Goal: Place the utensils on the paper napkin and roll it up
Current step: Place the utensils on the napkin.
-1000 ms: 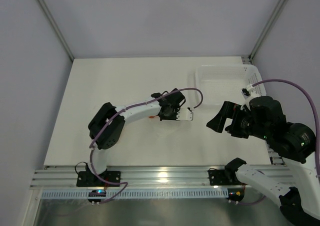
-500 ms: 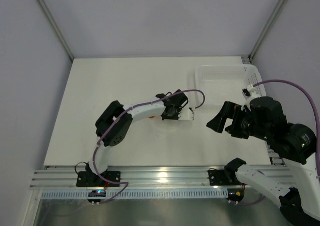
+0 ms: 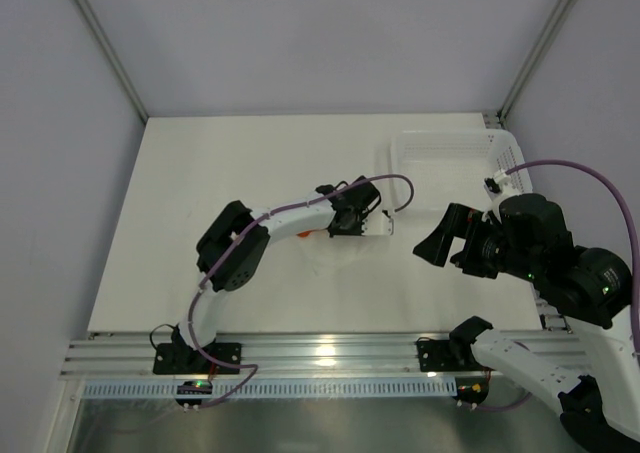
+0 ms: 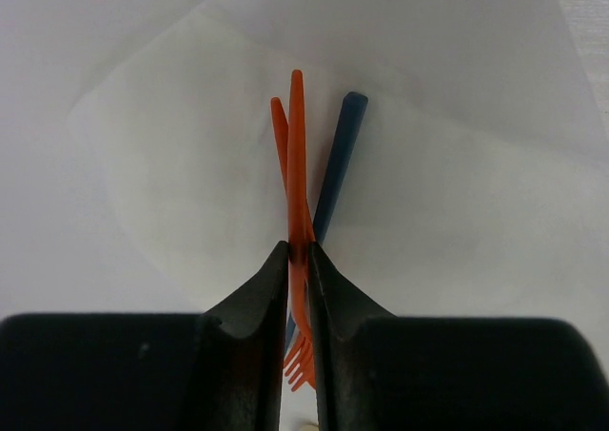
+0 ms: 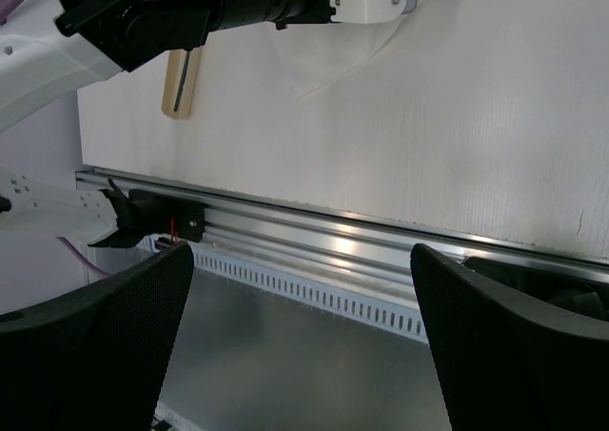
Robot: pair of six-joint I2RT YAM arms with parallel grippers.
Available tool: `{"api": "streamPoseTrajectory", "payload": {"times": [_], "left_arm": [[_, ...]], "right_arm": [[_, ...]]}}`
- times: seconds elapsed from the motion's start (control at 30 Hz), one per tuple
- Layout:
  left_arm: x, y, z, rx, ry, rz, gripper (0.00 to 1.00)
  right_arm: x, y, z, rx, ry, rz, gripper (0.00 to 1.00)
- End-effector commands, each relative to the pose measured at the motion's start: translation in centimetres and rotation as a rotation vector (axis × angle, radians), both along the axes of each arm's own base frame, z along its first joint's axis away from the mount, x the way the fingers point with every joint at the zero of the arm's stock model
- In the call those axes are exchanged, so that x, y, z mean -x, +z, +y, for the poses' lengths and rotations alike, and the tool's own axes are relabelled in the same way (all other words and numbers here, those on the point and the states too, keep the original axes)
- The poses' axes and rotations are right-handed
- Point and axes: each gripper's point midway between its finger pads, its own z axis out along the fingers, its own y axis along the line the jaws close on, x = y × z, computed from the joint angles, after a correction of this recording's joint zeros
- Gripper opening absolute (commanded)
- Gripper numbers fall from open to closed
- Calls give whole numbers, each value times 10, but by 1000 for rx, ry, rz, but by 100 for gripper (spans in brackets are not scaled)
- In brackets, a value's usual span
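My left pincer [image 4: 297, 250] is almost pressed together and pinches a thin orange fork [image 4: 297, 165]. The 2 black fingertips touch it from both sides. The fork stands on its edge between them. Its tines show below the tips, toward my wrist, and its handle points away from me over the napkin [image 4: 181, 184]. I cannot tell if the handle rests on the paper or is a little above it.

Just beside the fork are 2 more utensils on the napkin. An orange stick [image 4: 278, 127] is at its left and nearly along it. A blue stick [image 4: 343, 146] is at its right and leans away to the right. All 3 come together at my fingertips. The napkin is white and slightly crinkled, and it is spread flat on the white table [image 3: 230, 203], right of the middle.

My right pincer [image 5: 303, 260] is spread wide with nothing between its 2 fingers. It hangs over the right near part of the table, well apart from the left one.

A flat beige piece [image 5: 179, 84] lies on the table near the left arm. A white basket [image 3: 450, 135] stands at the far right corner.
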Motion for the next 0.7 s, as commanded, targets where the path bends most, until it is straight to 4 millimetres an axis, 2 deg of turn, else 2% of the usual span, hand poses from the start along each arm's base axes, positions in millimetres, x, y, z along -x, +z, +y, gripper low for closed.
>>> {"api": "streamPoseTrajectory", "payload": {"times": [0.0,0.17,0.43,0.67], "left_arm": [[-5,6,-8,18,11,-25,15],[-5,5,-4,8,15,-32,15],[-9,7,2,-7,40,-65,25],[-5,21,0,36,35,-66,31]], "right_arm": [[6,-7,-4,20,-2,33,99],[7,-9,-3,21,4,39,99],[8,-9,-2,17,10,39,100],[8,-9,-2,16,14,40,99]]}}
